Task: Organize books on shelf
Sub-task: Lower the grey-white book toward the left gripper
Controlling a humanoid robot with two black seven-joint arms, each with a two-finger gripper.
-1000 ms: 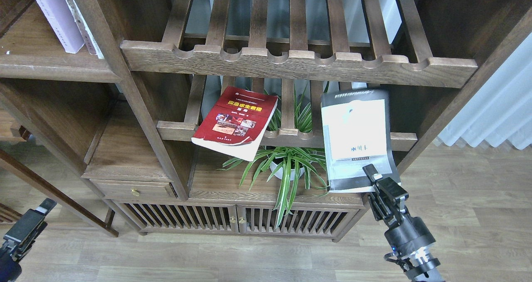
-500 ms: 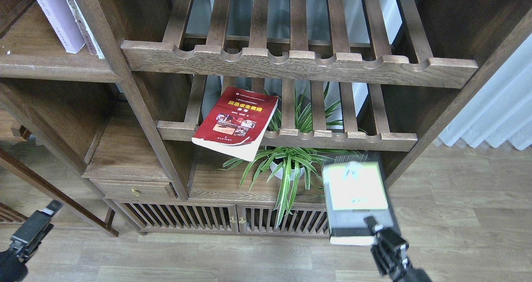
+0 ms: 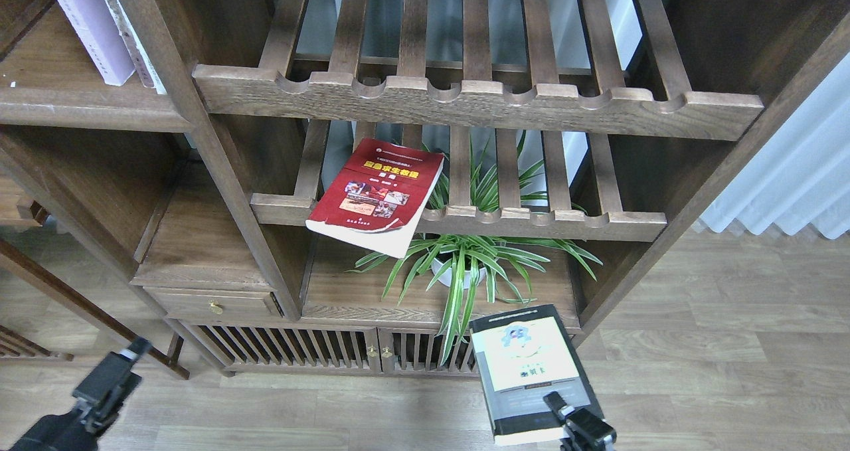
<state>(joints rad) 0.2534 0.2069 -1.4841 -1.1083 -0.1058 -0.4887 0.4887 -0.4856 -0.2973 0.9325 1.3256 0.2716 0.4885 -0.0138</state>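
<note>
The black-bordered book [image 3: 531, 371] with a pale cartoon cover hangs in front of the cabinet doors, low and right of centre. My right gripper [image 3: 564, 416] is shut on its near edge, mostly cut off by the view's bottom. The red book [image 3: 375, 195] lies tilted on the lower slatted rack and overhangs its front rail. The lavender book [image 3: 86, 26] stands leaning on the solid shelf [image 3: 80, 109] at top left, beside another thin book. My left gripper [image 3: 109, 384] is low at the left, dark and pointing up and right, away from all books.
Two slatted racks with notched rails [image 3: 465, 99] fill the middle bay. A potted spider plant [image 3: 458, 265] sits on the board below them, its leaves spilling forward. Slatted cabinet doors [image 3: 372, 351] and a small drawer [image 3: 212, 301] lie beneath. A curtain [image 3: 797, 185] hangs at right.
My right gripper has drawn the black-bordered book off the lower rack, down and leftward, in front of the cabinet doors. My left arm has shifted right.
</note>
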